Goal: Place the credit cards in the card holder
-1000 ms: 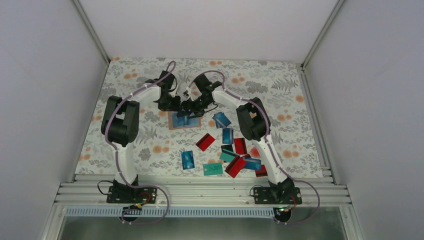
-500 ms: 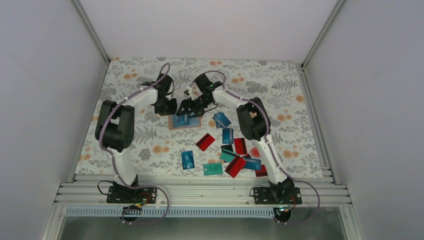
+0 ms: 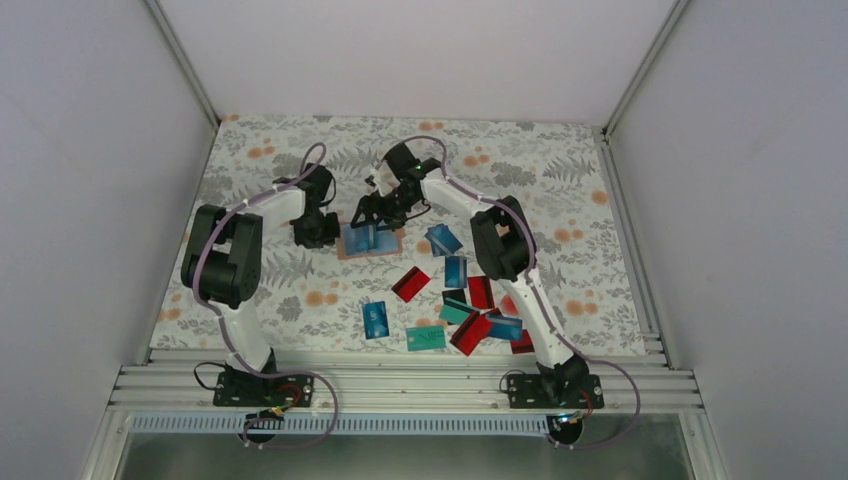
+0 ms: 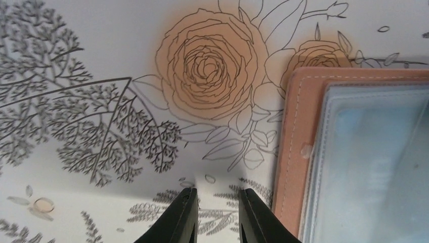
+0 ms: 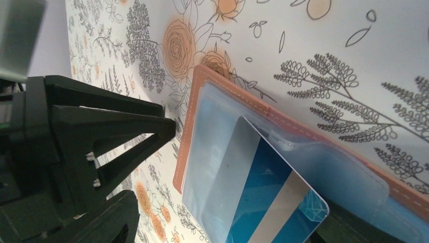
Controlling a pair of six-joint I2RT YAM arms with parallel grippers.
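Tan card holder (image 4: 294,152) (clear pockets (image 4: 364,152)), blue credit card (image 5: 268,202)

Card holder (image 3: 348,251) behind credit cards (image 3: 455,271)

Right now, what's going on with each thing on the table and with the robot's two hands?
card holder, lying flat on the flowery cloth, clear pockets facing up.
blue card, tilted up, one corner tucked into a clear pocket, not fully in.
loose cards, scattered on the cloth, some overlapping.
right hand, open, beside the blue card.
left hand, empty, fingers slightly apart, beside the holder's edge.
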